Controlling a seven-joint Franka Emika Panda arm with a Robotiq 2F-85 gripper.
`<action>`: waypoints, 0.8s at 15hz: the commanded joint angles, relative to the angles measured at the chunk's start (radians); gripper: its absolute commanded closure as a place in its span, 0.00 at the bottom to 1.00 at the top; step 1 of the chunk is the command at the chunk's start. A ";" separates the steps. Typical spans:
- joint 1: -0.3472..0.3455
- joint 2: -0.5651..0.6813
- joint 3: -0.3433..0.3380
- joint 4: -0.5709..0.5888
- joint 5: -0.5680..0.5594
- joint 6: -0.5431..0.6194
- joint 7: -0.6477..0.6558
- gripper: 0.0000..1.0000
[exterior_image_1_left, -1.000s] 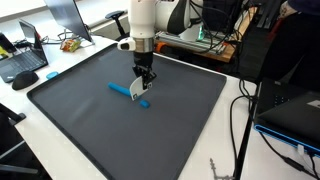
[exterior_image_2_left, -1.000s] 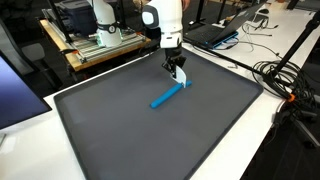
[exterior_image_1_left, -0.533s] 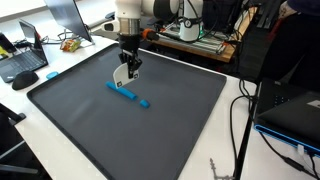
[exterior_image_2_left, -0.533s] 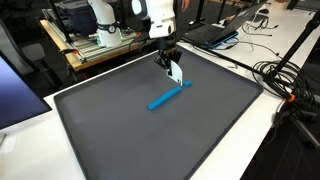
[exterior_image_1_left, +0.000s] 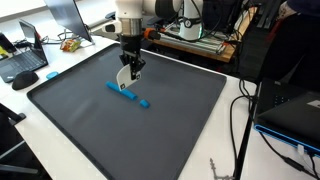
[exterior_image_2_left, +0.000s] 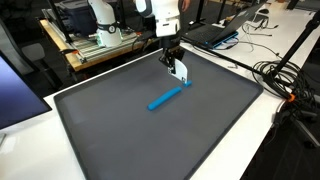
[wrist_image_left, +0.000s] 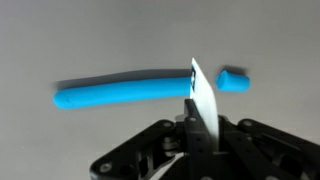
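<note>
The tool (wrist_image_left: 195, 126) hangs low over a dark grey mat (exterior_image_1_left: 100, 140). Its jaws are clenched on a thin white strip (wrist_image_left: 203, 98) that stands up from between them in the wrist view.

The nearest thing is a blue stick (wrist_image_left: 125, 88) lying flat on the mat. In the wrist view it sits at 10 o'clock from the tool, and its long axis runs from 9 to 3 o'clock across the line of the jaws. A short blue piece (wrist_image_left: 233, 80) lies at 1 o'clock, in line with the stick's end. The white strip hides the place where the two would meet.

In an exterior view the tool (exterior_image_1_left: 124, 81) is just above the blue stick (exterior_image_1_left: 121, 90), which points from 10 to 4 o'clock, and the short blue piece (exterior_image_1_left: 145, 101) lies a little apart at the 4 o'clock end. In an exterior view from another place the tool (exterior_image_2_left: 178, 74) stands over the 2 o'clock end of the blue stick (exterior_image_2_left: 168, 97). Whether the strip touches the stick cannot be told.

The mat is smooth and covers most of a white table (exterior_image_1_left: 236, 118). Around it are a laptop (exterior_image_1_left: 24, 62), a rack of equipment (exterior_image_2_left: 95, 45) and loose cables (exterior_image_2_left: 282, 78).
</note>
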 joint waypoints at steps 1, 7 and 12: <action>0.027 0.039 -0.030 0.057 -0.025 -0.072 0.007 0.99; 0.078 0.116 -0.088 0.121 -0.070 -0.099 0.064 0.99; 0.112 0.161 -0.123 0.164 -0.089 -0.118 0.096 0.99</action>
